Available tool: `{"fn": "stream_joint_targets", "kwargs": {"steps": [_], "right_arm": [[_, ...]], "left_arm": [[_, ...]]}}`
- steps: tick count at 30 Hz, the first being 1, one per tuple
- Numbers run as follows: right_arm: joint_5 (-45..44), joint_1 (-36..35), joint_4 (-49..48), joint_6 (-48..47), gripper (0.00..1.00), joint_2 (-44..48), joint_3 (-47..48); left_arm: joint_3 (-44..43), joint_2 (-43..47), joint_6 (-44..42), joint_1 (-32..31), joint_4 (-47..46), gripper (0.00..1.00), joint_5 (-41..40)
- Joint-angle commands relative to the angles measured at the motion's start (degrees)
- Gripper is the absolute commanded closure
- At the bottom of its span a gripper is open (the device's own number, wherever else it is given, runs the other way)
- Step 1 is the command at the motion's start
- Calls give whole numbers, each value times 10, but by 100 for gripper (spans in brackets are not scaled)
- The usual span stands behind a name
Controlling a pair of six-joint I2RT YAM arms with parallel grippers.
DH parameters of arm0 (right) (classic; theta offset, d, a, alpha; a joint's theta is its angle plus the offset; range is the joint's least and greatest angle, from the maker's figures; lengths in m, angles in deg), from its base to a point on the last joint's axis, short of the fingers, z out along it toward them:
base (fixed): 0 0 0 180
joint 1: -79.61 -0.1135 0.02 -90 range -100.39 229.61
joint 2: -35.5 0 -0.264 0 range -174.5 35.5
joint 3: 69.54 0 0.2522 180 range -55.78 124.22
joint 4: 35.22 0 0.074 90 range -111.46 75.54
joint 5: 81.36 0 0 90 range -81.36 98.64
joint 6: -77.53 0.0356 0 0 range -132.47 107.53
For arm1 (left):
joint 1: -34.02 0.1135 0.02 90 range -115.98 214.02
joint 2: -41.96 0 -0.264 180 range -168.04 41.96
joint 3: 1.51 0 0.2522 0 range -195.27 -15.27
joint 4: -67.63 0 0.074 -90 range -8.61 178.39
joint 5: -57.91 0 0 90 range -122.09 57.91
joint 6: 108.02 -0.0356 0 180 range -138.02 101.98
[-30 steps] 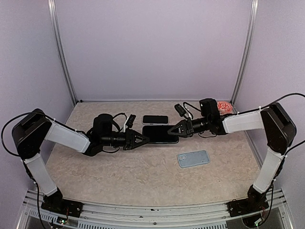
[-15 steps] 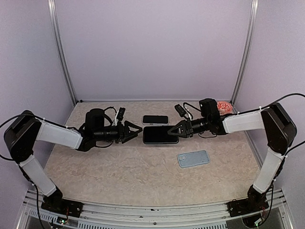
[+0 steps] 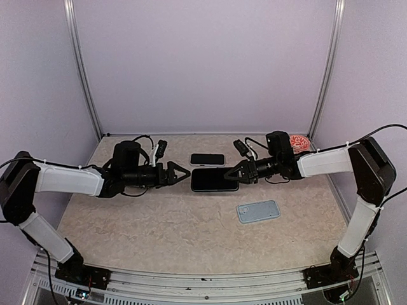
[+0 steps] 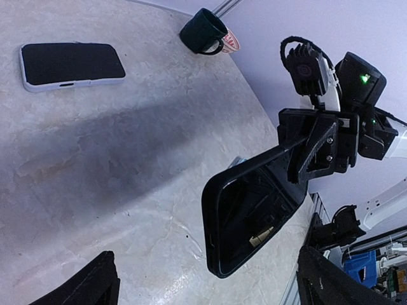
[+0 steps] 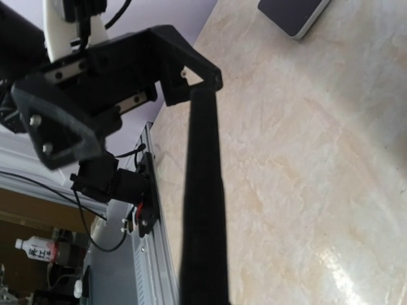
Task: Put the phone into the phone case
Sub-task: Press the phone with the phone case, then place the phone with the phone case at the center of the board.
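Note:
A black phone with a glossy screen and a thick dark rim hangs a little above the table. My right gripper is shut on its right end. Whether the rim is a case I cannot tell. The left wrist view shows the phone held by the right gripper. The right wrist view shows it edge-on. My left gripper stands open just left of the phone's free end, not touching it, its fingers spread wide. A light blue phone case lies flat at the front right.
A second phone with a pale edge lies face up behind the held one. A dark cup and a dish with a red pattern stand at the back right. Frame posts and lilac walls ring the table.
My left gripper has opened, let go of the phone's left end and drawn back to the left. The right gripper and the phone have stayed put.

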Motion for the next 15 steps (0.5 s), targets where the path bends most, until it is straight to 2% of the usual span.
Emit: {"fn": "stream_joint_targets", "kwargs": {"steps": [1, 6, 15], "right_arm": [[5, 10, -28, 30, 100, -3, 7], [1, 15, -33, 54, 100, -22, 20], [-16, 16, 17, 60, 100, -84, 94]], "left_arm": [[-10, 9, -25, -11, 14, 1, -26], [1, 6, -15, -15, 3, 1, -45], [17, 4, 8, -11, -18, 1, -61]]}}
